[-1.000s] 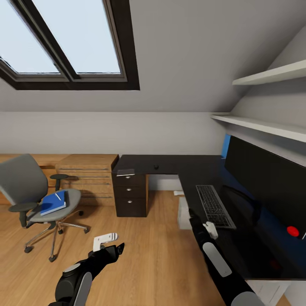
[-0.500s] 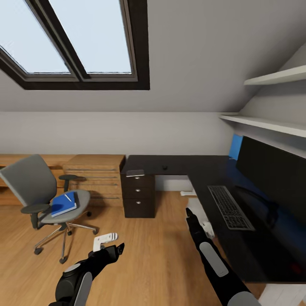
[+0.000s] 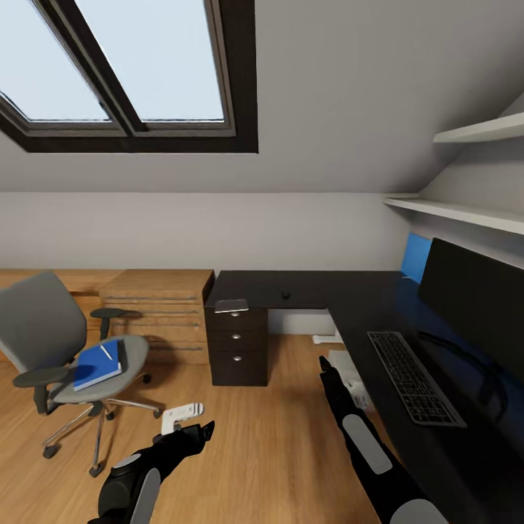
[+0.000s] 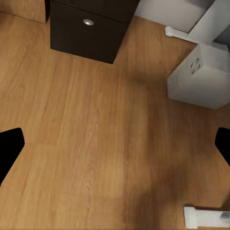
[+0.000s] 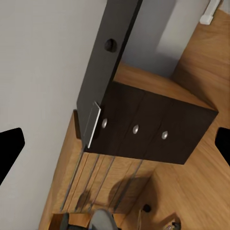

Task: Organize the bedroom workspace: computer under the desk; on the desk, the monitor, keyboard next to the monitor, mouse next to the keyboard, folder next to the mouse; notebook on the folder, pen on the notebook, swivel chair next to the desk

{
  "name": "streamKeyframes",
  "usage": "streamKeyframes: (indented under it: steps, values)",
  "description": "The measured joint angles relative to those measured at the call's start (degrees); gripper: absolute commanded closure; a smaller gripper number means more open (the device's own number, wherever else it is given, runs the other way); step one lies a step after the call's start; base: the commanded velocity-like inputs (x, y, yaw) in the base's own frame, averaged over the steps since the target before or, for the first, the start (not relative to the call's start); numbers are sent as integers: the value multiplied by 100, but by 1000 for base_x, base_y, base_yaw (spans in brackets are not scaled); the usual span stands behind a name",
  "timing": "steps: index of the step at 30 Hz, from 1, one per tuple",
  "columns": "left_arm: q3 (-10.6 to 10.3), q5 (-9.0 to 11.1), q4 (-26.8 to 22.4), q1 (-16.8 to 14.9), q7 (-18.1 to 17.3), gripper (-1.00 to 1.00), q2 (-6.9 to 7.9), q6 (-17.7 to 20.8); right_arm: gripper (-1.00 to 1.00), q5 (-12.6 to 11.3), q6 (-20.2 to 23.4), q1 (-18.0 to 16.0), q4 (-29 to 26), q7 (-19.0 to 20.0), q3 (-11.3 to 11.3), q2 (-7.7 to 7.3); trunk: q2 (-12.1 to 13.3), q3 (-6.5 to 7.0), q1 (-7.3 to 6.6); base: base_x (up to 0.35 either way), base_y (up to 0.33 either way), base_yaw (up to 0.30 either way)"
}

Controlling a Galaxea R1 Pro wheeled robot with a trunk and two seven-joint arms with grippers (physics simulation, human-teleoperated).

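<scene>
both claws, left (image 4: 115, 143) and right (image 5: 115, 143), gape empty; folder (image 3: 96, 364) lies on swivel chair (image 3: 44, 327).

Light wood drawer unit (image 3: 156, 309) vs. back wall; two white shelves (image 3: 473, 175) on side wall; dark-framed skylight (image 3: 131, 73) in sloped ceiling.

Even, bright daylight enters through the skylights (image 3: 124, 65). Shadows are soft: a faint patch on the wood floor (image 4: 96, 143), another beneath the chair (image 3: 69, 349). The glossy desk (image 3: 378, 306) carries blue reflections. Renders sharp; straight lines stay straight out to the head view's edges.
</scene>
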Motion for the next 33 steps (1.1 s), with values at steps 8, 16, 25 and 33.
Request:
streamKeyframes:
  steps: [8,16,25,33]
  values:
    - [5,0,-27,0,-1,-100,9,-123,-100,14,-2,1,-12,-6,15,7,0,0,0,329,0,0]
    - [4,0,-27,0,3,-100,10,-128,-100,35,-3,9,-295,-22,24,2,0,0,0,329,0,0]
    - [5,0,-27,0,0,-100,10,-128,-100,39,-3,10,-312,-27,25,-4,0,0,0,330,0,0]
    - [5,0,-27,0,-3,-100,10,-128,-100,38,-3,10,-336,-51,25,-11,0,0,0,332,0,0]
